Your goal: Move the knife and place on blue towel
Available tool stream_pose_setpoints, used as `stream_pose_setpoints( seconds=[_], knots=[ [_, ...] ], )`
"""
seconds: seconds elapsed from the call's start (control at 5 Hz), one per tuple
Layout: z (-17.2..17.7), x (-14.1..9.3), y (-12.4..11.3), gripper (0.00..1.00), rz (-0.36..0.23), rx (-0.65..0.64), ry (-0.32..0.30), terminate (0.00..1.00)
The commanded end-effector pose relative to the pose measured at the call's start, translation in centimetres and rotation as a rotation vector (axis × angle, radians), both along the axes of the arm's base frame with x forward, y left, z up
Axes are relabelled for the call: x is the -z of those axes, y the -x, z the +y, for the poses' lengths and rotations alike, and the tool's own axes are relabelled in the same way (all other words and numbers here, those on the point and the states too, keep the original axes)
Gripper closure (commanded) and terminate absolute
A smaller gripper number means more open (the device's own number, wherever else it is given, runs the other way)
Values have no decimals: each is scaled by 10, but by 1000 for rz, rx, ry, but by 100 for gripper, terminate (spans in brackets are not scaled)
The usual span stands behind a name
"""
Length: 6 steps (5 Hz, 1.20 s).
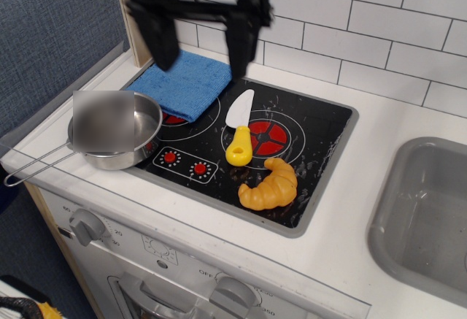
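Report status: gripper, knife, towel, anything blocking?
Gripper open, empty, above towel. Knife untouched on stovetop, right of towel. Croissant by knife handle; pan beside towel; path clear.
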<state>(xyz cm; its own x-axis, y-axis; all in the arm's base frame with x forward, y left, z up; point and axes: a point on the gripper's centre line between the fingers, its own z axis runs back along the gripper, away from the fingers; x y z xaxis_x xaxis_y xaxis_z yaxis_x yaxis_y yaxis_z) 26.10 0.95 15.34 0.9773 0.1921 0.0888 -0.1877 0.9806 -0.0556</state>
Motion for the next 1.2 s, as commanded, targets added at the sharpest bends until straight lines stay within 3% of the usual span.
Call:
stream_pose_setpoints(
  seconds=[0.0, 0.2, 0.6, 1.0],
  knots=[
    [-11, 39, -63, 0, -62, 2, -31, 0],
    [-10, 64, -71, 0, -60, 0, -44, 0],
    [9, 104, -62, 0, -26, -82, -68, 0],
    [7, 148, -57, 0, 61, -69, -59, 0]
  ],
)
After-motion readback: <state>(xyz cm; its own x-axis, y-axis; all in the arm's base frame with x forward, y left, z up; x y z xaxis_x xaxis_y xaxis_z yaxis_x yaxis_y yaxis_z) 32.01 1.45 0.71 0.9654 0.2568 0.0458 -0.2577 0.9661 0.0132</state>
